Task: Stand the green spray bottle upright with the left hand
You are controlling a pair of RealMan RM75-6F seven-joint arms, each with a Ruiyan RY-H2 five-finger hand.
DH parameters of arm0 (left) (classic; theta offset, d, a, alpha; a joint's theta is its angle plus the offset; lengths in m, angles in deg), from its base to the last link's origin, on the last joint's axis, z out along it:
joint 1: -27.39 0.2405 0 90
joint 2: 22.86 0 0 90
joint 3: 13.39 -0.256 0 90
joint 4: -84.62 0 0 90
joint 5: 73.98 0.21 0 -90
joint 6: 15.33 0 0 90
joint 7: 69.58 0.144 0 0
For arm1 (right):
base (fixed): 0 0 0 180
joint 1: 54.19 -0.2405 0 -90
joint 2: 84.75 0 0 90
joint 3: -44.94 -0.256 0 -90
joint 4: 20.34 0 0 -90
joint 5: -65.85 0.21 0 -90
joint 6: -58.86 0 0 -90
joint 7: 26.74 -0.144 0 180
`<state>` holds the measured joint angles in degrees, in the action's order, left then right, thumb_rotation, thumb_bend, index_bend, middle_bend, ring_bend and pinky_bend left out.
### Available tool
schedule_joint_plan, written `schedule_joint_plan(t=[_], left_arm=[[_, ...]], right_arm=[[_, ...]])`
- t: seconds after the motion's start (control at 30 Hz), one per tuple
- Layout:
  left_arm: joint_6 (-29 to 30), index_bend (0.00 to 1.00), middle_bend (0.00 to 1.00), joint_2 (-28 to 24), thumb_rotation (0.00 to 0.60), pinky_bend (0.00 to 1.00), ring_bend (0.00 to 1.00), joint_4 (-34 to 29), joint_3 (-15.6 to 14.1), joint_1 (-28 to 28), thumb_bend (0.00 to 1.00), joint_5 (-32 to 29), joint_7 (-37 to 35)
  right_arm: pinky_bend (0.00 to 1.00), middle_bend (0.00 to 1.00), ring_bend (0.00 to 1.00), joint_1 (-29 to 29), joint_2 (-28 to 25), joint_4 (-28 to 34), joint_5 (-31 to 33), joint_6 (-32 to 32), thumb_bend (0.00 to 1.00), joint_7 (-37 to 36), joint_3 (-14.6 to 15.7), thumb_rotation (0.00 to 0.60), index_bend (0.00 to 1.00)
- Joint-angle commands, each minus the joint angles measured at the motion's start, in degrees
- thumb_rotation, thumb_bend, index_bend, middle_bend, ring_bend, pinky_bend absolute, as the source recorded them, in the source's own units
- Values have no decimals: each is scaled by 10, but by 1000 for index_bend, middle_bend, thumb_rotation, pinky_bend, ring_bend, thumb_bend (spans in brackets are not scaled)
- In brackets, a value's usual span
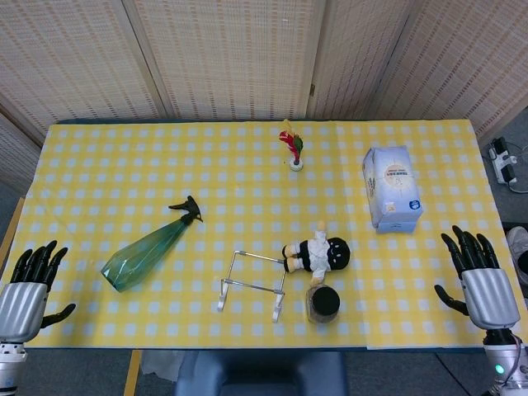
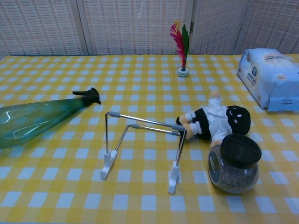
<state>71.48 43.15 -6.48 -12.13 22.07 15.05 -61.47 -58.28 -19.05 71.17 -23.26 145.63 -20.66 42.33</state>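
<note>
A yellow-and-white checked cloth [image 1: 247, 165] covers the table. On the left lies a translucent green spray bottle [image 1: 147, 254] with a black nozzle. Near the middle is a silver wire rack [image 1: 252, 287] with white feet. To its right, a doll [image 1: 318, 253] wears black and white and has black hair and pale skin. Nearest on the right, a clear jar [image 1: 322, 304] of brownish grains has a black lid. At the far centre, a shuttlecock [image 1: 292, 147] has red, green and yellow feathers on a white base. On the far right lies a white-and-pale-blue packet [image 1: 391, 188]. Both hands, left [image 1: 25, 295] and right [image 1: 483, 282], are silver with black fingers.
</note>
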Motion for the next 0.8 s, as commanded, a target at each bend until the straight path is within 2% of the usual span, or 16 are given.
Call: schedule_joint_plan(t=[0.03,0.37,0.57,0.8], left_arm=[[0,0,7,0,600,0,50,-2,-1,0,151,0,1],[-7,0,15,18,600,6,70,5,-14,-12,151,40,-4],[-30,0,19,35,600,29,79,5,-34,-20,151,61,-1],[-18,0,21,70,600,31,81,18,-40,-20,150,84,9]], right_arm=[[0,0,0,1,-1,0,-1,1,278,-1,1,600,0],[0,0,0,12,-7,0,-13,20,277,-11,6,600,0],[0,0,0,15,-10,-1,-14,25,278,-17,5,600,0],[0,0,0,14,-9,-2,-17,20,277,-15,7,600,0]])
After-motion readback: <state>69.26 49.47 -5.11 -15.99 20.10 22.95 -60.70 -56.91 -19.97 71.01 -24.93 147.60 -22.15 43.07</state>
